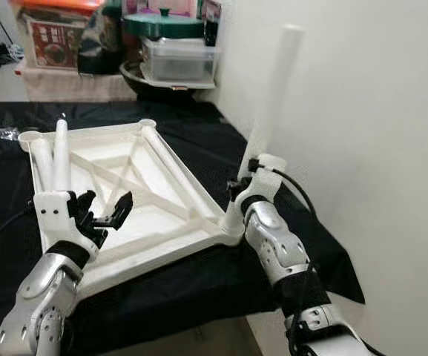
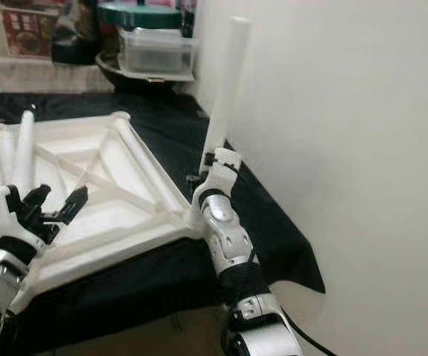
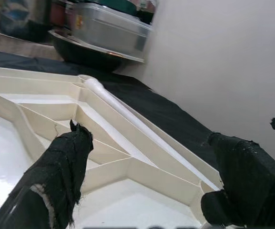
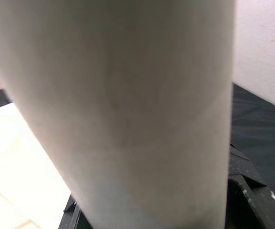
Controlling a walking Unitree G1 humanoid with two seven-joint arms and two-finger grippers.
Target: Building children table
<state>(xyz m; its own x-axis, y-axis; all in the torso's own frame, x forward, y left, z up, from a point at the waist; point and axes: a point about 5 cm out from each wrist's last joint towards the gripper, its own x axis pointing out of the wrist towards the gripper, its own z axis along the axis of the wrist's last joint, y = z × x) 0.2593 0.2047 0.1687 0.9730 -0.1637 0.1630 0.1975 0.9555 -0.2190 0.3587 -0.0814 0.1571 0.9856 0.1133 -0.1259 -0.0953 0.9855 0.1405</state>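
The step in hand looks like fitting a leg into a corner socket of the upturned white tabletop (image 1: 117, 215), which lies underside up on the black-draped bench (image 1: 199, 126), its ribs running diagonally across the panel. The right gripper (image 1: 252, 172) has its jaws closed around the lower part of a white table leg (image 1: 273, 96), a long round tube that stands nearly upright at the tabletop's near right corner, close by the wall; its long axis runs up and down with a slight lean, the top tipped away from the robot and toward the wall. Its foot meets the corner just beside the gripper, though whether it is fully seated in the socket cannot be told, since the wrist hides the joint. The left gripper (image 1: 108, 211) hovers low over the near left part of the tabletop with its jaws well apart and nothing between them, the black fingers (image 3: 63, 167) spread over the ribbed panel. More white legs (image 1: 53, 156) rest along the left edge, pointing toward the far left corner, and another lies along the far right rim. The next move likely calls for pressing the held leg straight down along its own axis, kept square to the panel, perhaps with the left gripper steadying the tabletop. Pots and boxes (image 1: 165, 44) sit beyond the bench.
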